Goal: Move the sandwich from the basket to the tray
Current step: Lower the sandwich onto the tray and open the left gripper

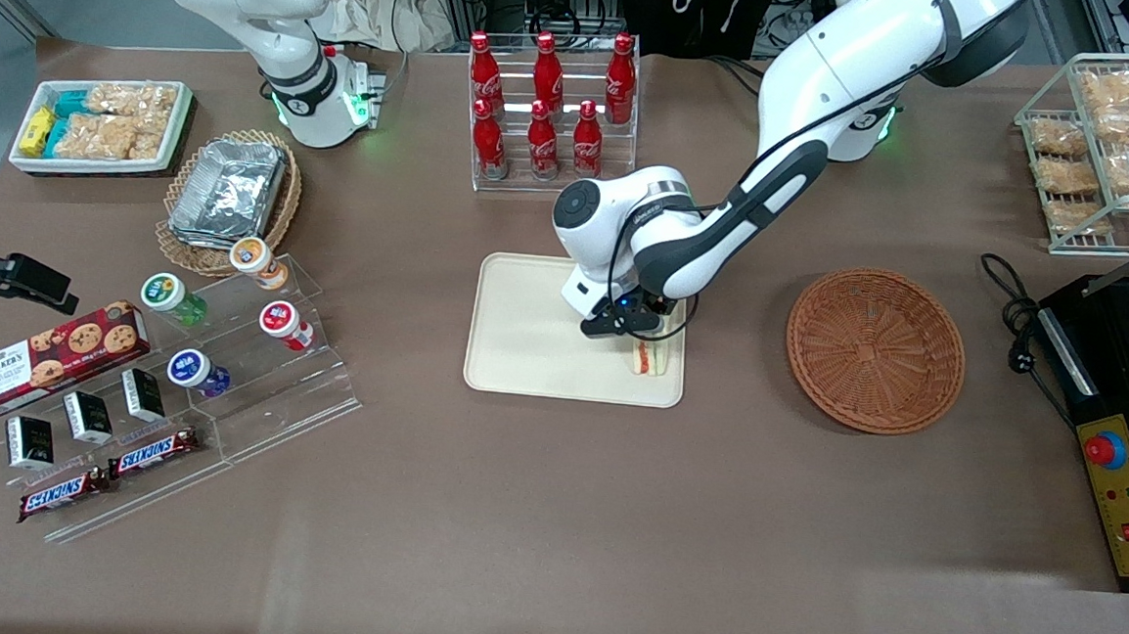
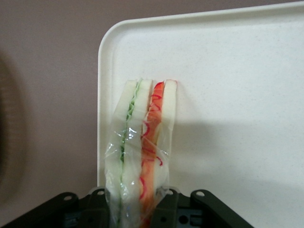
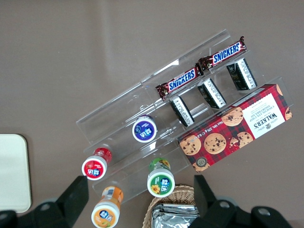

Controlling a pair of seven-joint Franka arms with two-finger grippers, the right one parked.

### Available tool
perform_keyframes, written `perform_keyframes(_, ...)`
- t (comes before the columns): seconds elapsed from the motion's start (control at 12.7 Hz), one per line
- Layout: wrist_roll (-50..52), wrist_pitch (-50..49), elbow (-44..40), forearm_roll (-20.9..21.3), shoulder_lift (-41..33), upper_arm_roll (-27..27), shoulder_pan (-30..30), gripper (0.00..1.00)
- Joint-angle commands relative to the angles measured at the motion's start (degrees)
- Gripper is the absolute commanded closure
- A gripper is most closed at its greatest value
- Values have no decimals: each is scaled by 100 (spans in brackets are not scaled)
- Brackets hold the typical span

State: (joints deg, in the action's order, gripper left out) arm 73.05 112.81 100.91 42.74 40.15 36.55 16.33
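Left arm: you have it reaching out from its base, elbow bent, wrist pointing down | claw (image 1: pixel 644 334): low over the desk, fingers (image 2: pixel 97 205) clamped on the wrapped sandwich (image 2: pixel 142 152), holding it on edge

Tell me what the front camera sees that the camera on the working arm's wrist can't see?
Only the front view shows the empty wicker basket, the Coca-Cola bottles and the whole arm. Only the wrist view shows the sandwich's green and orange-red filling layers and clear wrap close up. Both show the gripper holding the sandwich over the cream tray, near the corner closest to the basket.
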Motion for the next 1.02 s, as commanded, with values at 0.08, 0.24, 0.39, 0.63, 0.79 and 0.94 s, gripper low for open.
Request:
perform_keyframes(0.08, 139, -84, -203, 251, 212, 2, 72, 56)
perform_keyframes(0.24, 139, -84, -247, 331, 282, 2, 64, 0)
perform_keyframes(0.39, 131, -84, -317, 323, 291, 2, 64, 0)
perform_keyframes(0.63, 139, -154, -413, 235, 213, 19, 20, 0)
perform_keyframes(0.79, 113, -320, -694, -9, 11, 37, 2, 0)
perform_keyframes(0.94, 43, -898, -1246, -571, -427, 46, -7, 0)
